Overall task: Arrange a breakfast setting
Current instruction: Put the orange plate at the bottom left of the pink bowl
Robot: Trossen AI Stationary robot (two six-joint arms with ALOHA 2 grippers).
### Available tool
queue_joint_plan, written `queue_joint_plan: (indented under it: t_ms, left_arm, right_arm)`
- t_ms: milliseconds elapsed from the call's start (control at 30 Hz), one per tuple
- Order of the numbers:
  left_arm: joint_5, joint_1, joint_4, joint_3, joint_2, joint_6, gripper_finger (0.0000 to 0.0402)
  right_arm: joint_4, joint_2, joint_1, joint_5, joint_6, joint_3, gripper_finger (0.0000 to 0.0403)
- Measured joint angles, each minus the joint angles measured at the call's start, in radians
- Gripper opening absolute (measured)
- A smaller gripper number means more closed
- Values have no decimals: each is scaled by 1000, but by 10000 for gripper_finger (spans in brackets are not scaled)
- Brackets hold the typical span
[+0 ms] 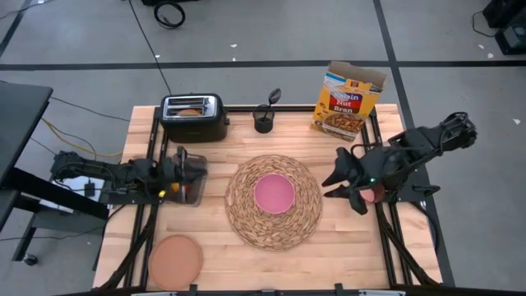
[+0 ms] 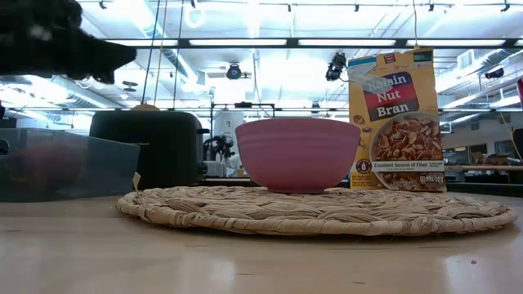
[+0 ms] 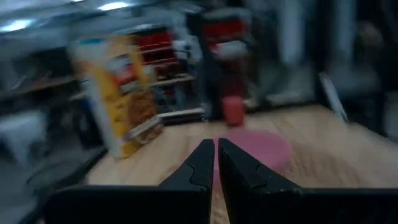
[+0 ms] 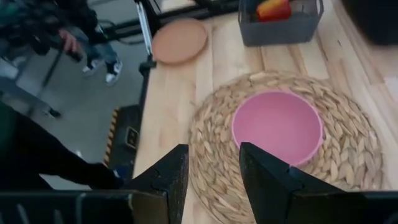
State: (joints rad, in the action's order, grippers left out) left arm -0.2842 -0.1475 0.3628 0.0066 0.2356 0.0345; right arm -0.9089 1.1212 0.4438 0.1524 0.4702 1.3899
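Closest to us is the straw placemat with the pink bowl sitting dead centre on it, then the cereal box and the black toaster at the back. Our left gripper is pinched fully shut on nothing over a grey bin left of the mat. The right gripper hangs by the mat's right edge, fingers parted and empty, and the brownish-pink plate sits near the table's front-left corner.

We are in a lab or workshop: grey concrete floor with cables, ceiling strip lights, equipment racks behind our wooden table.
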Motion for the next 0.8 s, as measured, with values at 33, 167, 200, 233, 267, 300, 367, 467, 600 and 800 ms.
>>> queue_joint_plan:
  t_ms: [33, 167, 200, 233, 267, 300, 367, 467, 600, 800]
  left_arm:
    - [-39, -1, 29, 0, 0, -148, 30]
    - [-190, 0, 127, 0, -1, -664, 30]
    - [-237, -1, 124, 0, -1, -705, 30]
    - [-276, 0, 122, 0, 0, -718, 30]
    - [-299, 0, 120, 0, 0, -722, 30]
    - [-304, 0, 119, 0, 0, -714, 30]
    - [-304, -1, 117, 0, 0, -703, 30]
    - [-296, -1, 123, 0, 0, -703, 30]
    - [-256, -4, 71, 37, 12, -709, 30]
    - [-243, -26, -207, 304, 155, -670, 29]
  right_arm:
    - [11, -4, 0, 0, 0, 0, 149]
    - [62, -5, 0, 0, 0, 0, 149]
    - [78, -3, 0, 0, 0, 0, 149]
    - [94, 0, 0, 0, 0, 0, 149]
    - [112, 3, 0, 0, -1, 0, 149]
    - [129, 5, 0, 0, -1, 0, 149]
    - [160, 11, 0, 0, -1, 0, 149]
    - [207, 15, 0, 0, -1, 0, 149]
    - [266, 23, 0, 1, -3, 0, 149]
    - [491, 59, -8, 64, -109, 0, 149]
